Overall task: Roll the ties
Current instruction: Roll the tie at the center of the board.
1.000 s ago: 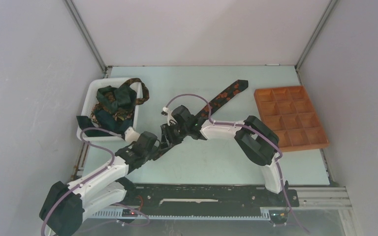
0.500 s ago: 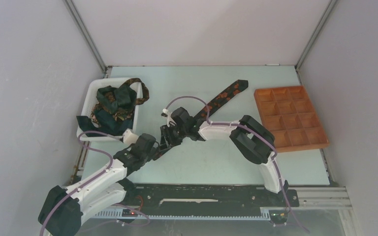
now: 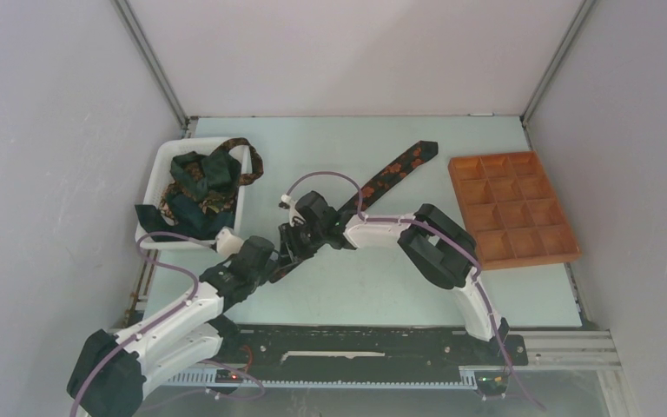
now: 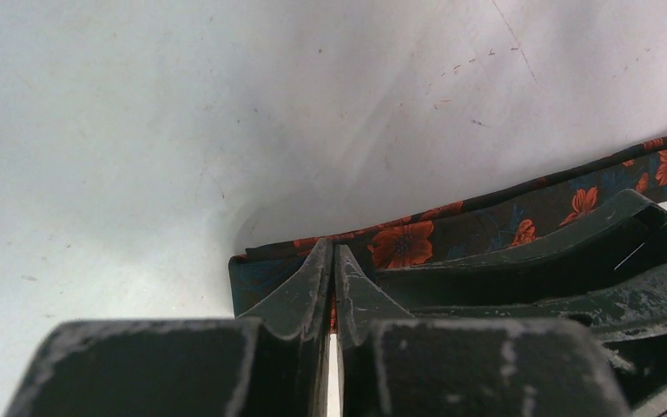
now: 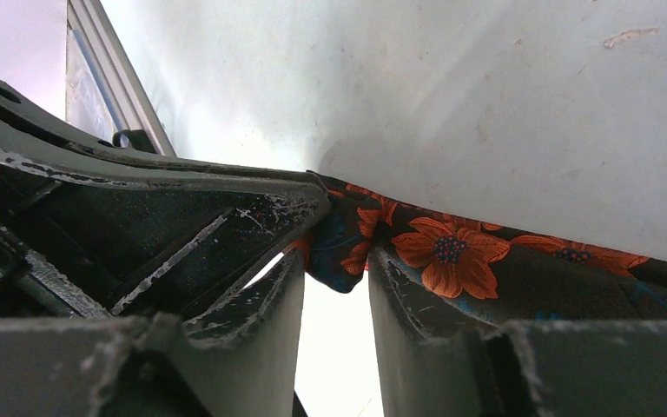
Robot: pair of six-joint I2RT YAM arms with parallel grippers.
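Right end effector (image 3: pixel 288 246), tie (image 3: pixel 395 169) nearer bin (image 3: pixel 198 141)

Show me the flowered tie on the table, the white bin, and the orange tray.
flowered tie (image 3: pixel 404 163), overhead view, on the wide stretch near its pointed end.
white bin (image 3: pixel 158 184), overhead view, on its left wall.
orange tray (image 3: pixel 511 208), overhead view, on a middle compartment.

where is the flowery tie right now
In the top view, the floral tie runs diagonally across the table, wide end left of the orange tray, near end held by the left gripper, right gripper still open around it.
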